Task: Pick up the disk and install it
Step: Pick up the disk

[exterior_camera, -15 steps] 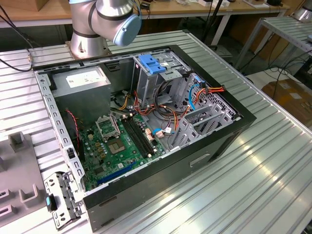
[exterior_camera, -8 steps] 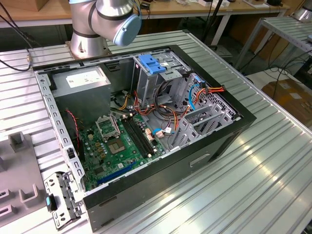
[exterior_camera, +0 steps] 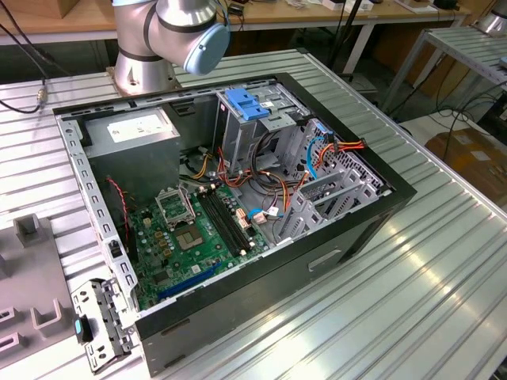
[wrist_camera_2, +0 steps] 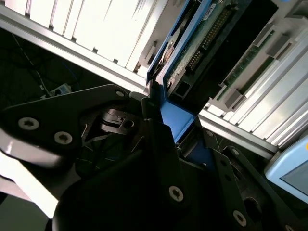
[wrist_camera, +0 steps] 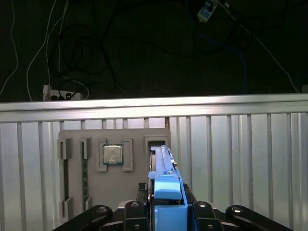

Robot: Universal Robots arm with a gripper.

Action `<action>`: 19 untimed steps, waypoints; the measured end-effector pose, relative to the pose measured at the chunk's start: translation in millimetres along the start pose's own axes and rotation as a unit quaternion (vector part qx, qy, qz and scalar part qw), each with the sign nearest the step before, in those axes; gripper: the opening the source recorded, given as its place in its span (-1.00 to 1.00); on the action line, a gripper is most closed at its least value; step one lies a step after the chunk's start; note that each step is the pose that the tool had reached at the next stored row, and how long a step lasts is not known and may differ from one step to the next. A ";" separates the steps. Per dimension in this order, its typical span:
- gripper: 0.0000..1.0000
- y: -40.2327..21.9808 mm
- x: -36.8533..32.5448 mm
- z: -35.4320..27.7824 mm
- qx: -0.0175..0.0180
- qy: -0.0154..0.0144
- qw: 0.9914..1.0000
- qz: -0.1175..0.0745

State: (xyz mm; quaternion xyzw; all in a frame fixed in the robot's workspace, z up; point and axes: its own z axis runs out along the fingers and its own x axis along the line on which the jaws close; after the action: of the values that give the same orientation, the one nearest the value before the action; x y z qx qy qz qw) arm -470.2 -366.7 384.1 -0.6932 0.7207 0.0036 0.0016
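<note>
First wrist view, nearest me: the gripper (wrist_camera: 166,204) has its black fingers (wrist_camera: 142,195) closed against both sides of the disk (wrist_camera: 166,180). The disk stands on edge, its long axis running straight away from the camera toward a slot in the grey fixture plate (wrist_camera: 132,185). I mostly see its blue plastic rail (wrist_camera: 167,187); the far end is hard to make out. In the second wrist view its green circuit board (wrist_camera_2: 192,53) faces sideways. Beyond lie a square metal chip (wrist_camera: 113,155), the ribbed aluminium table (wrist_camera: 240,159), then dark floor with cables (wrist_camera: 72,48).
</note>
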 end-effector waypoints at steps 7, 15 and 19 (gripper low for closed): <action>-0.25 0.0 0.0 -3.5 0.000 0.000 1.000 0.000; -0.25 0.0 -0.1 -8.6 0.000 0.000 1.000 0.000; -0.25 0.1 -0.1 -12.6 0.000 0.000 1.000 0.000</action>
State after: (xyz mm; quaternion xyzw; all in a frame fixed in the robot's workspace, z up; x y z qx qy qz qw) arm -470.2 -366.7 396.7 -0.6932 0.7207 0.0036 0.0017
